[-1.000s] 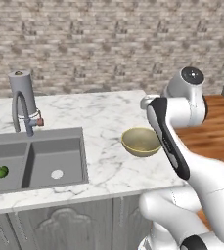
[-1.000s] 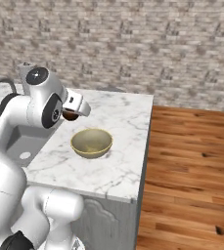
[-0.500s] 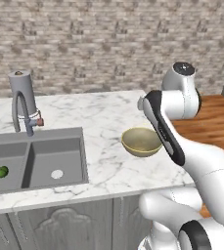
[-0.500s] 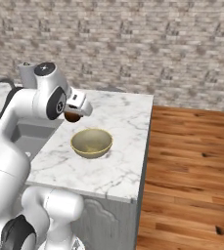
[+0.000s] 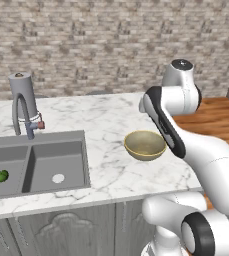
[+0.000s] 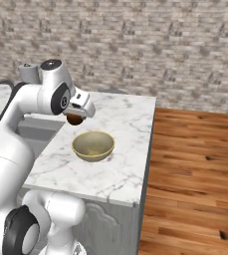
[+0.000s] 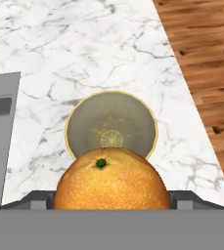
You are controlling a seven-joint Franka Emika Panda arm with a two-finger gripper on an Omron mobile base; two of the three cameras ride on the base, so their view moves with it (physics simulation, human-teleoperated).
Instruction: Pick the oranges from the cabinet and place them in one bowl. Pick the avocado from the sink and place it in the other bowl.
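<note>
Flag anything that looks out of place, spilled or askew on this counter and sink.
Nothing stands out. The pale bowl sits upright on the marble counter, the avocado lies in the sink, and the end effector holds an orange above the bowl. No spill or damage shows.

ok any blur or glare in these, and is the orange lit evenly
Hand view: the orange is sharp and bright on top, with no blur. Right base view: under the hand the same fruit looks dark brown, shaded. Left base view: flat even light, soft shadow in the sink, no glare on the bowl.
</note>
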